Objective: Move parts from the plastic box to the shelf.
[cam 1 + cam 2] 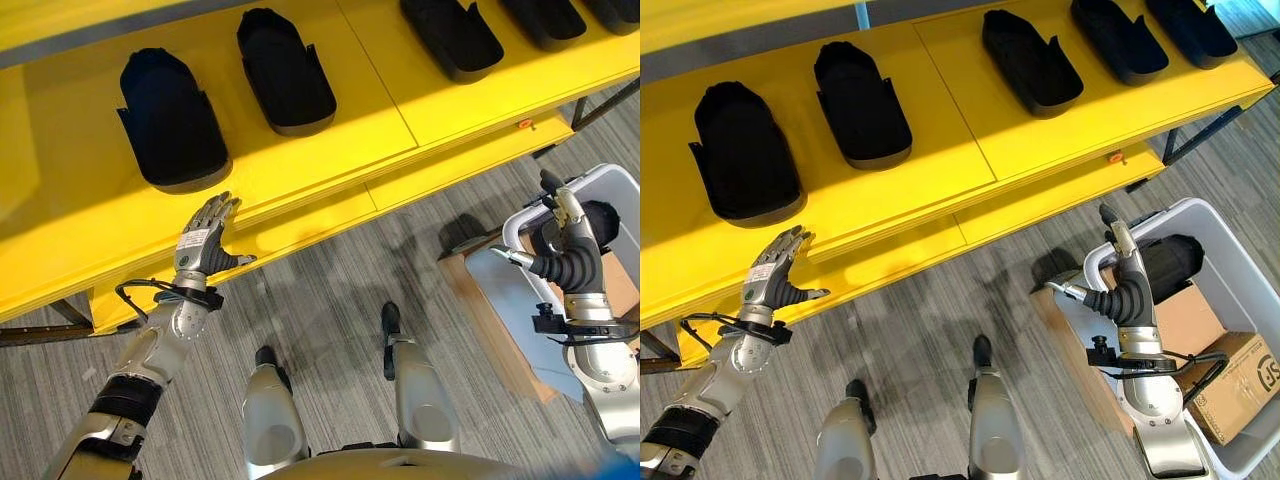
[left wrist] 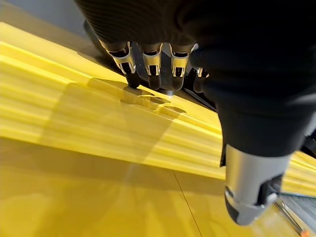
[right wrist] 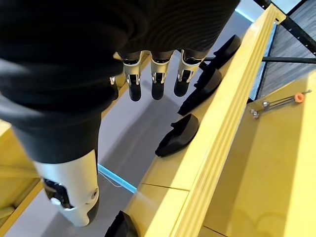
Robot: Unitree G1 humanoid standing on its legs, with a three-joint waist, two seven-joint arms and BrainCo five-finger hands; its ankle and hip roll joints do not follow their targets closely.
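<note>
Several black moulded parts lie in a row on the yellow shelf (image 1: 350,120), among them one (image 1: 170,120) at the left and one (image 1: 285,72) beside it. My left hand (image 1: 208,235) is open, its straight fingers (image 2: 148,69) at the shelf's front edge just below the leftmost part. My right hand (image 1: 1125,270) is open and holds nothing, raised over the near rim of the white plastic box (image 1: 1200,205) on the floor at the right. Another black part (image 1: 1170,262) lies inside the box, just behind that hand.
Cardboard boxes (image 1: 1235,385) sit inside the plastic box. A lower yellow shelf board (image 1: 1060,195) juts out under the top one, with a small orange-tipped tool (image 1: 1115,157) on it. Grey carpet (image 1: 330,290) lies between the shelf and the box.
</note>
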